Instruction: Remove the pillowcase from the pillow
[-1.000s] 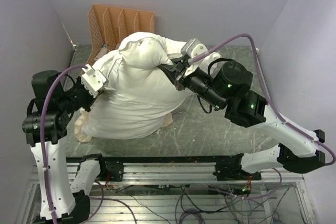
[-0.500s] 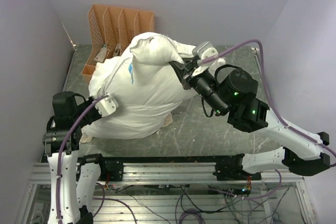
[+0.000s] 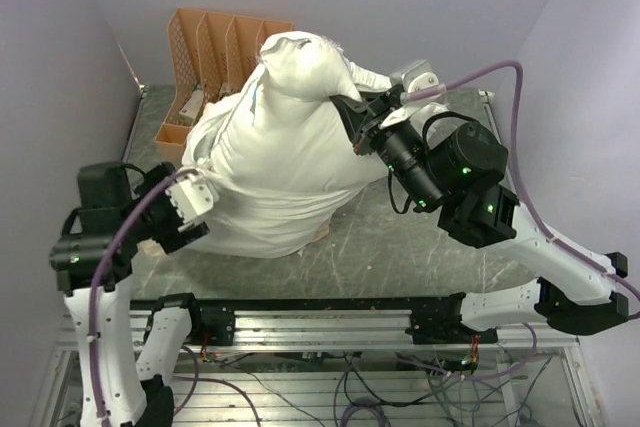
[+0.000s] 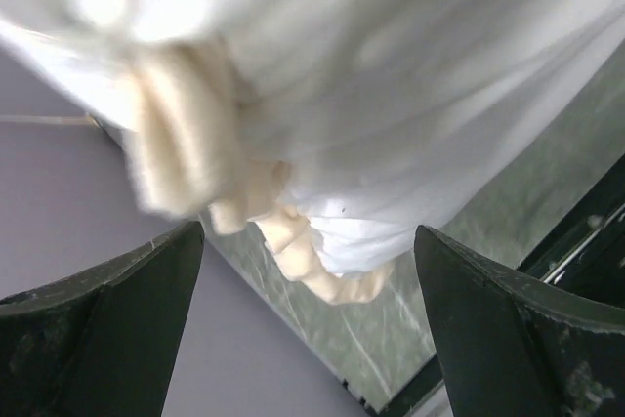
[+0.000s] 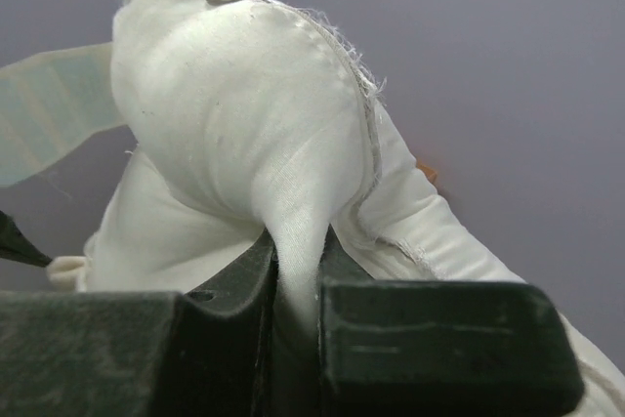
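Nearest to us on the left, the left gripper [image 4: 308, 231] stands with its fingers spread wide and nothing between them, facing the near-left underside of the bundle. We read that as readiness to take a fresh hold on the cover. Just ahead of it the pillowcase [image 4: 337, 285] shows as pale cloth with a cream ruffled frill at its edge, down toward the table [image 3: 400, 247]. Its pale face is in view, but how much of the case is on the cushion we cannot tell. Above and beyond, the pillow [image 3: 280, 157] is hauled up on end, its near end low over the table and its far corner highest. The right gripper [image 5: 298, 261], reaching in from the right, has its fingers pressed tight on a fold of white fabric just below that corner. We judge the lift is meant to let the cover sag free for the left arm. An orange file rack [image 3: 215, 42] stands farthest back on the left.
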Motion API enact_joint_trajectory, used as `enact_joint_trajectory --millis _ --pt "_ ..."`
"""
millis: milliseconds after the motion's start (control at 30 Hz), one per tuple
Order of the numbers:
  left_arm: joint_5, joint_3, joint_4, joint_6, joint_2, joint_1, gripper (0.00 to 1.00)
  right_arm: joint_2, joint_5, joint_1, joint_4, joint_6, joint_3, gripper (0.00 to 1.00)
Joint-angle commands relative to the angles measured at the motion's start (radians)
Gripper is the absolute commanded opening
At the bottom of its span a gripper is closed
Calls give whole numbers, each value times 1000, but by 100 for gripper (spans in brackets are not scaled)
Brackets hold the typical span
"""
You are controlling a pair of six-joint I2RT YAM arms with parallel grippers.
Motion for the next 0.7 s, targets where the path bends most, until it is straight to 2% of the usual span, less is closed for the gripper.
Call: enact_joint_trajectory --millis 0,67,167,233,367,533,667 --pt "286 370 -162 -201 97 5 100 50 -55 -5 71 66 77 0" --pt "367 511 -187 -286 156 5 100 81 -87 -4 55 91 88 0" --pt "452 627 -140 -413 201 5 100 114 -123 7 48 114 93 0" --pt "472 613 -11 -531 192 5 100 127 -136 20 50 122 91 0" --pt "441 465 311 -772 149 5 100 143 -180 47 49 143 95 0" --pt "516 457 423 -888 235 5 100 156 -290 74 33 175 122 0" --pt "571 451 566 -992 245 5 99 174 -397 83 19 206 160 0"
